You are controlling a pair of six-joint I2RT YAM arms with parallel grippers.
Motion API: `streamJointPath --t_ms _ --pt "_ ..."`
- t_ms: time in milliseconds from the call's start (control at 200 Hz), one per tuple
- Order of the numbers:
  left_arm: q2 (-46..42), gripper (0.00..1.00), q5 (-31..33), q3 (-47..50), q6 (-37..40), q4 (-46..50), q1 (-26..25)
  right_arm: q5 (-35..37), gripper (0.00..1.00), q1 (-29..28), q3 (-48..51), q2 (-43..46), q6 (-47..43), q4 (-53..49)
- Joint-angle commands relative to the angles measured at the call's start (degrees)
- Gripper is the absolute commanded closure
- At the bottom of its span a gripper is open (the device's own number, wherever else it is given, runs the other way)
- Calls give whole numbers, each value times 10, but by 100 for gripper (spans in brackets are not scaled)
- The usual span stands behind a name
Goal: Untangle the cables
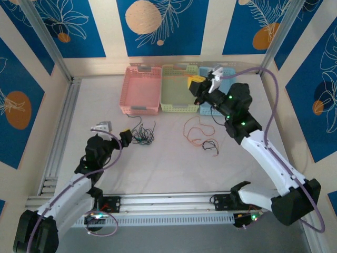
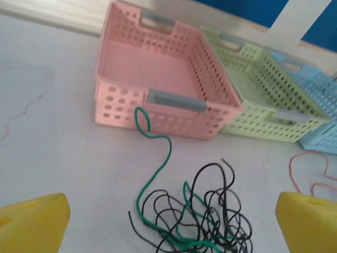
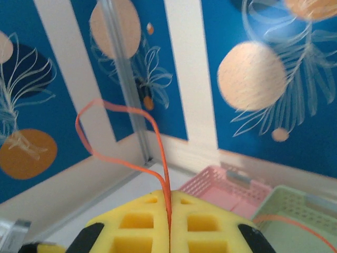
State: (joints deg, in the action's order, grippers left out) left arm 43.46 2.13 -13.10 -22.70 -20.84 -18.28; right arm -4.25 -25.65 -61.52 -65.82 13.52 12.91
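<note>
3 perforated baskets stand side by side at the back of the white table [image 1: 168, 168]: pink basket [image 2: 121, 103] left, green basket [image 2: 263, 126] middle, blue basket [image 2: 318, 81] right. blue leaf-patterned wall panels [image 1: 158, 26] behind.

Pink basket [image 2: 122, 80] perf. plastic, matt; tabletop [image 1: 168, 168] smooth, matt; rail [image 1: 168, 199] ribbed metal; cables [image 2: 195, 221] smooth, plastic-sheathed.

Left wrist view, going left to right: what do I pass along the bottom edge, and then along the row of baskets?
Bottom edge: yellow finger → tangle of black and green cables → other yellow finger. Baskets: pink basket → green basket → blue basket.
</note>
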Motion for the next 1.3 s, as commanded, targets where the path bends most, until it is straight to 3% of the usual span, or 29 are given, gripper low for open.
streamJointPath --t_ms 0,215,595,775,930,1060,1291 --pt "-15 0 -11 -1 15 -23 1 -9 100 -11 34 -37 -9 16" --pt "-13 0 8 -2 11 -13 1 -13 100 0 27 -76 -33 29" --pt "-3 0 13 -6 10 -10 1 -23 100 39 -73 -140 -63 6" --pt "4 0 12 -8 10 -10 1 80 100 51 -135 -180 -102 -3" --pt "3 0 11 -8 10 -10 1 103 100 92 -198 -231 -95 -14" --pt "7 0 9 -9 10 -12 1 169 100 113 -240 -271 -98 -29" --pt "6 0 8 -9 11 -11 1 247 100 154 -244 -324 -67 -20"
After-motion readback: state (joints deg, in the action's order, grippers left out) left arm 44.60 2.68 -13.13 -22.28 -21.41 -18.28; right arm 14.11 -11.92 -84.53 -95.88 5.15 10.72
